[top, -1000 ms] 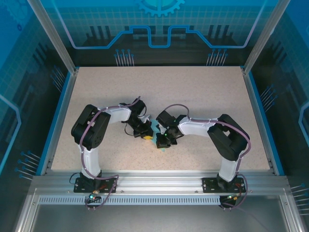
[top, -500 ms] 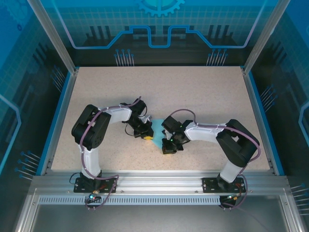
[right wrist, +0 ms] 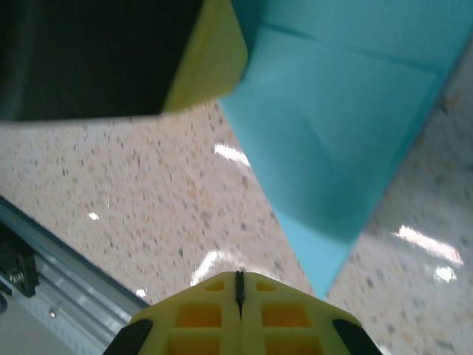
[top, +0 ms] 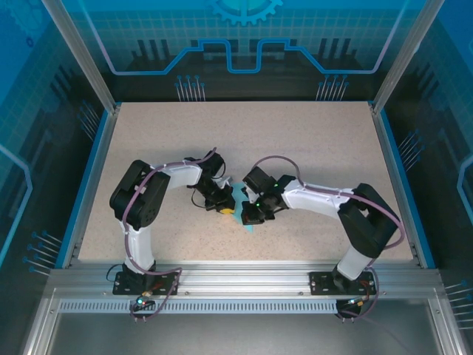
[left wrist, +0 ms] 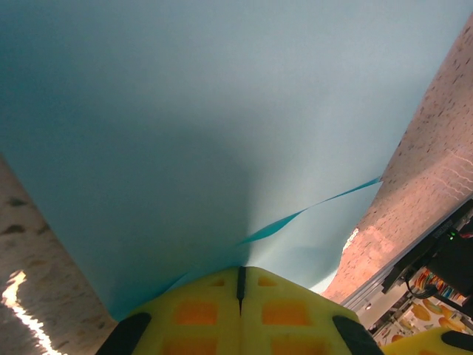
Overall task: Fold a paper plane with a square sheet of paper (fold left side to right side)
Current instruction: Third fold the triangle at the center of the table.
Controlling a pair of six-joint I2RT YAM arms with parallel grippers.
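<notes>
Folding judged well along: the square sheet of paper (top: 237,198), lying mid-surface (top: 310,140) toward 6 o'clock, already showed layered creases and a narrowed point; the final folds appeared outstanding. Left arm (top: 140,196): elbow bent, reaching to the sheet's 9 o'clock; left fingers (top: 224,209) closed, tips on the paper. Right arm (top: 318,196): stretched low from 3 o'clock; right fingers (top: 248,219) closed, empty, at the sheet's 5 o'clock.

Bright light, glare on tabletop (right wrist: 111,192), blurred close-ups
</notes>
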